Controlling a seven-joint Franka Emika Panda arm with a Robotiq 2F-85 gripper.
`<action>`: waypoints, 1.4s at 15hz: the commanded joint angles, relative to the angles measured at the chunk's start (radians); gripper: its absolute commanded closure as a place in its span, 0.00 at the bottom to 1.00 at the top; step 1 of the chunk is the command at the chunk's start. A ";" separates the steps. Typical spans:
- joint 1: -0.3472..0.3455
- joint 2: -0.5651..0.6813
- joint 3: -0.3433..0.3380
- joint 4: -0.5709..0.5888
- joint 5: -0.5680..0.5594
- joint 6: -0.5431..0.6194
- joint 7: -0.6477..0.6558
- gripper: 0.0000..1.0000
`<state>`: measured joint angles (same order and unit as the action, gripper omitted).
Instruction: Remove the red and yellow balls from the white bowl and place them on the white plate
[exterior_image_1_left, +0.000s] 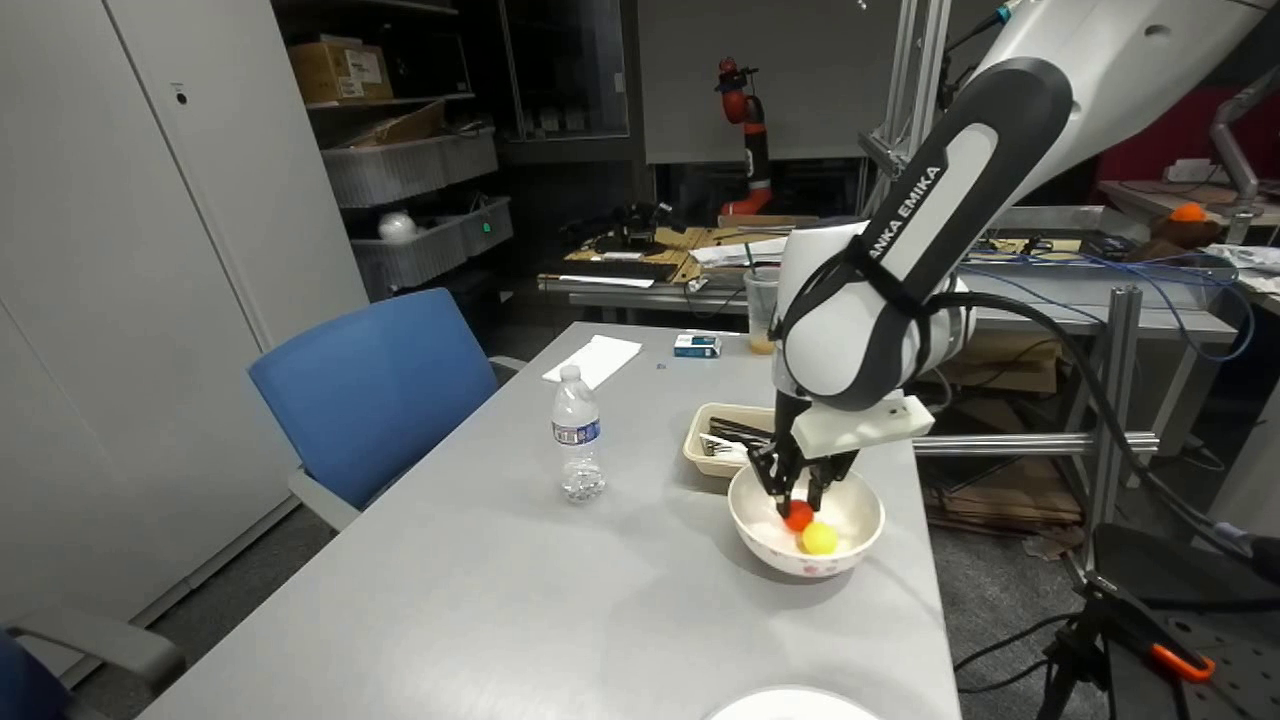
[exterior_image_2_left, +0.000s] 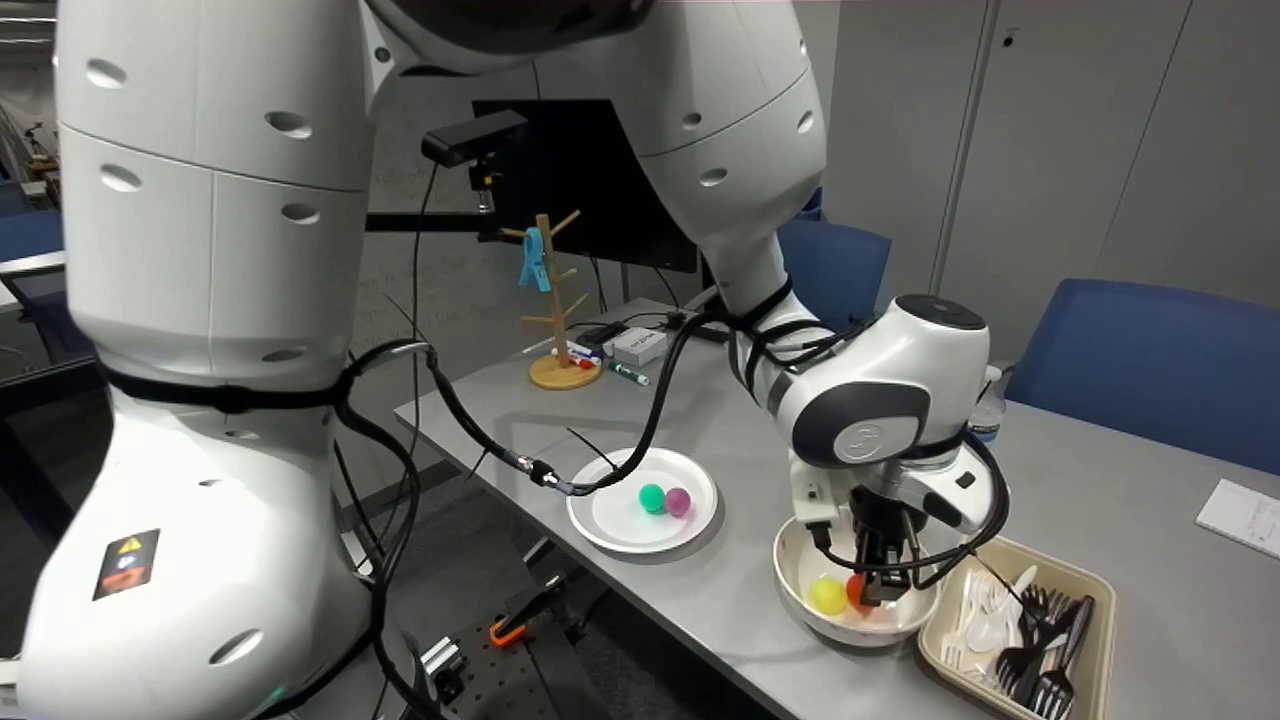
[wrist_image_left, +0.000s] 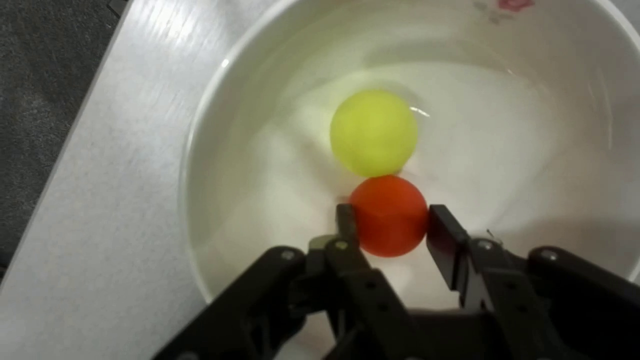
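The white bowl stands near the table edge and shows in both exterior views and the wrist view. The yellow ball and the red ball lie inside it, touching each other. My gripper reaches down into the bowl, with its fingertips against both sides of the red ball; the gripper is shut on it. The yellow ball is outside the fingers. The white plate holds a green ball and a purple ball. An exterior view shows only the plate's edge.
A beige tray of plastic cutlery stands right beside the bowl. A water bottle stands upright on the table. A wooden stand, markers and a small box are beyond the plate. A cable hangs from the arm above the plate.
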<state>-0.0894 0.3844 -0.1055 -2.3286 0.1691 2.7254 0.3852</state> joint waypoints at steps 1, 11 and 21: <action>0.031 -0.106 -0.033 -0.048 -0.029 -0.052 -0.009 0.85; 0.055 -0.354 0.028 -0.142 -0.052 -0.160 -0.042 0.85; 0.107 -0.400 0.132 -0.187 0.131 -0.236 -0.240 0.85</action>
<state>-0.0031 0.0121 0.0087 -2.4861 0.2379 2.5132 0.2139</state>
